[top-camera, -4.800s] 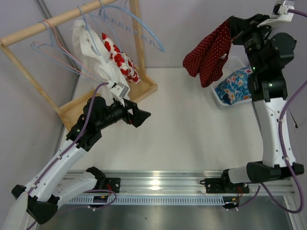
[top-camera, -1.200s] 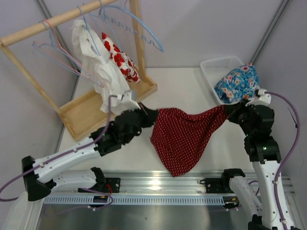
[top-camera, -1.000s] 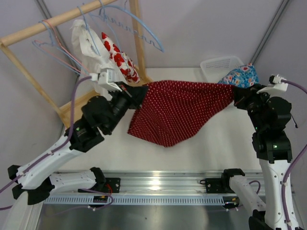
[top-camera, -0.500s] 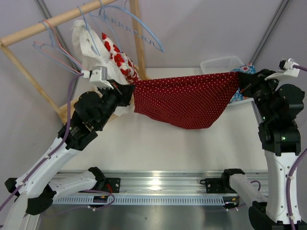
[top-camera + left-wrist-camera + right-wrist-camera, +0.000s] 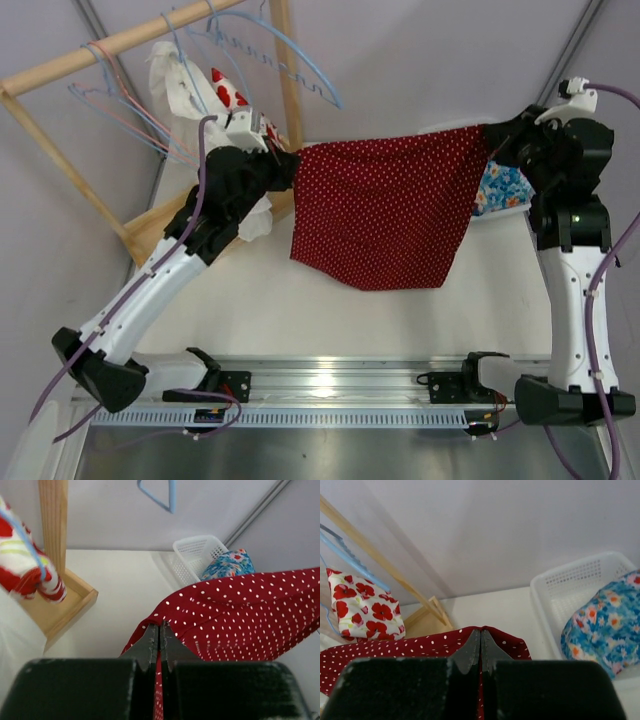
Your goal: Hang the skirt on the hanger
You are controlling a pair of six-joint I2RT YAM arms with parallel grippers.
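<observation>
The dark red polka-dot skirt [image 5: 385, 210] hangs spread out in the air above the table, held by its top edge at both ends. My left gripper [image 5: 290, 166] is shut on the left corner, close to the rack. My right gripper [image 5: 492, 140] is shut on the right corner, in front of the basket. In the left wrist view the left gripper [image 5: 160, 626] pinches the skirt [image 5: 240, 620]. The right gripper [image 5: 481, 631] in its own wrist view pinches a fold of the skirt [image 5: 395, 647]. The thin pale-blue hanger [image 5: 110, 108] hangs on the rack's rail at far left, apart from both grippers.
A wooden rack [image 5: 290, 100] stands at back left with a white cloth with red blotches [image 5: 225, 95], thin pink hangers [image 5: 108, 62] and a bigger wavy blue hanger [image 5: 305, 70]. A white basket [image 5: 197, 555] at back right holds a blue floral garment [image 5: 500, 185].
The right gripper has moved lower and toward the front. The left gripper has moved back, up against the rack's post; the skirt now hangs flatter and wider.
</observation>
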